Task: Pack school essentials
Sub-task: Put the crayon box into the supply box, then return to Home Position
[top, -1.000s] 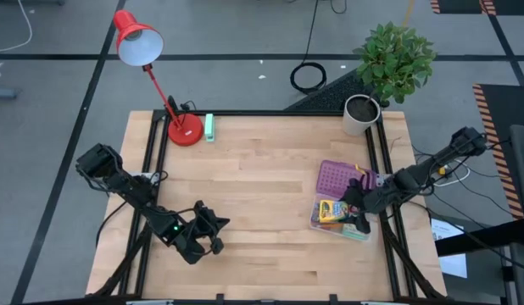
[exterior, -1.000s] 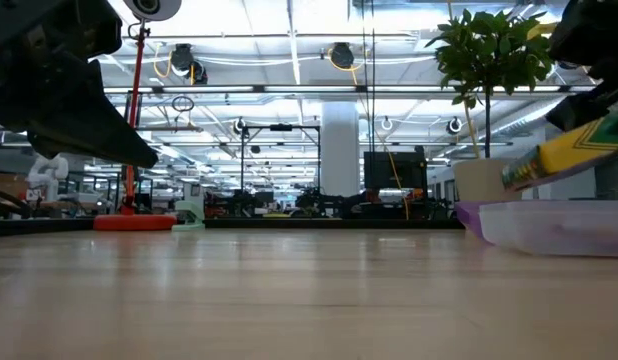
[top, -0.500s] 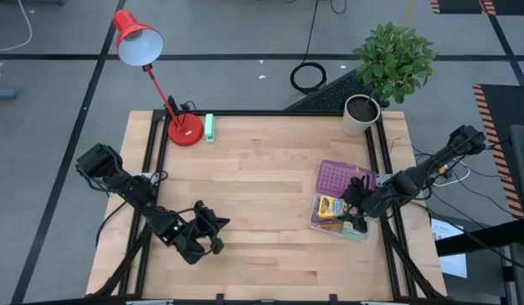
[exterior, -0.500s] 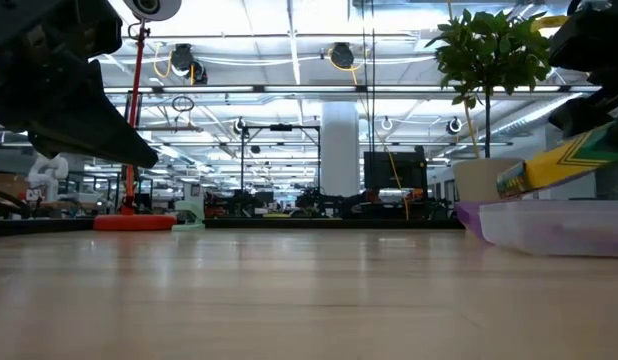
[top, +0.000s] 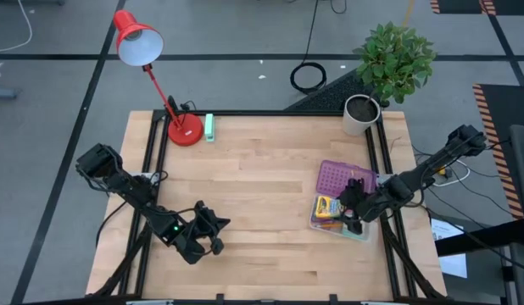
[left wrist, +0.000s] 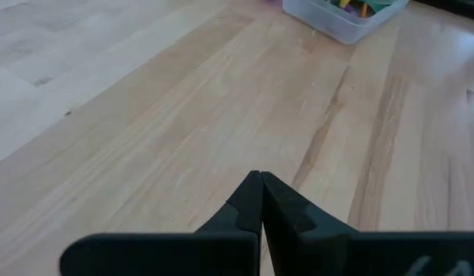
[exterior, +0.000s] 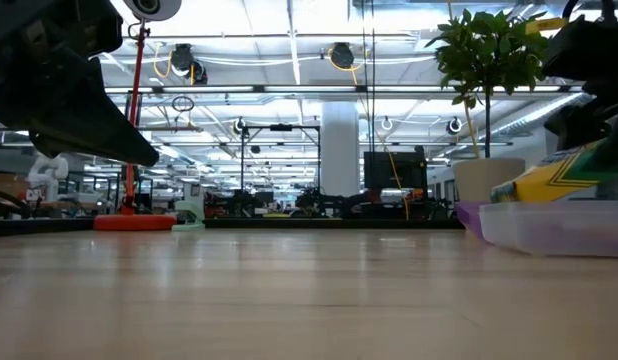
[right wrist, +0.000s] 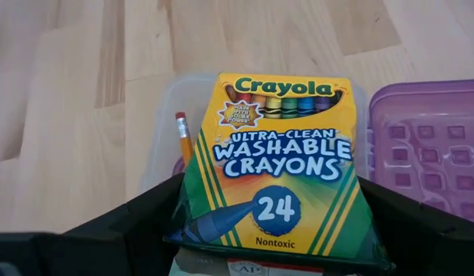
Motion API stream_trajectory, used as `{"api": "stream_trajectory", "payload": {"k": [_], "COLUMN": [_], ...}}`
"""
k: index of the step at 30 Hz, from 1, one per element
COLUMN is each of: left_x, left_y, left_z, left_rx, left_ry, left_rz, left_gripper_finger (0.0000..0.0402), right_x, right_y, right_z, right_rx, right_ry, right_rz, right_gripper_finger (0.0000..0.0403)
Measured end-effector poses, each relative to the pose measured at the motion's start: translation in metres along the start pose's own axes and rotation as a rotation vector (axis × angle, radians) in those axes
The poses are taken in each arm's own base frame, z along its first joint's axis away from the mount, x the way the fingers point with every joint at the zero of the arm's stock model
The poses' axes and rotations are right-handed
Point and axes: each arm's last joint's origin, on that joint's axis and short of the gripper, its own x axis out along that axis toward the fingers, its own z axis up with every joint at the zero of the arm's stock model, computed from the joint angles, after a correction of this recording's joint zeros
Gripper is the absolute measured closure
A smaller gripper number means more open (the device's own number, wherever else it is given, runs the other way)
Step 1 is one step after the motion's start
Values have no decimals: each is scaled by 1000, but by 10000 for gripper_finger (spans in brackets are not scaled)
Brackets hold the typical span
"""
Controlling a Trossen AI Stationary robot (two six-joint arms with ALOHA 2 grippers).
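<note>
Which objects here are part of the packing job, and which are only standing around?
Part of the job:
- crayon box, held by the right gripper
- pencil
- clear container
- purple lid

Standing around:
- red desk lamp
- mint-green block
- potted plant
- left gripper, idle
</note>
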Motion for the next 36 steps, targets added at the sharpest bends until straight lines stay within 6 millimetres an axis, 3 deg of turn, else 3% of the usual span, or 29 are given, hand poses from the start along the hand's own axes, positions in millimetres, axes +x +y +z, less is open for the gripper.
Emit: {"api": "stream_trajectory", "payload": {"k": [8, 17, 27, 36], "left_x": [0, 0, 0, 4], "left_y": [0, 0, 0, 1], "left_z": [0, 0, 0, 2], "left_rx": [8, 16, 22, 12], "left_ry": [1, 10, 11, 10], "left_rz": [-2, -8, -8, 3], "left_gripper_finger": [396, 396, 396, 396], "right_x": [2, 4, 4, 0], "right_y": [1, 4, 4, 7], "right_z": [0, 1, 1, 11], "right_rx": [19, 18, 8, -72], "right_ry": [8, 3, 14, -130], "right_rz": [4, 17, 36, 30], "right_gripper_finger": [84, 40, 35, 41]}}
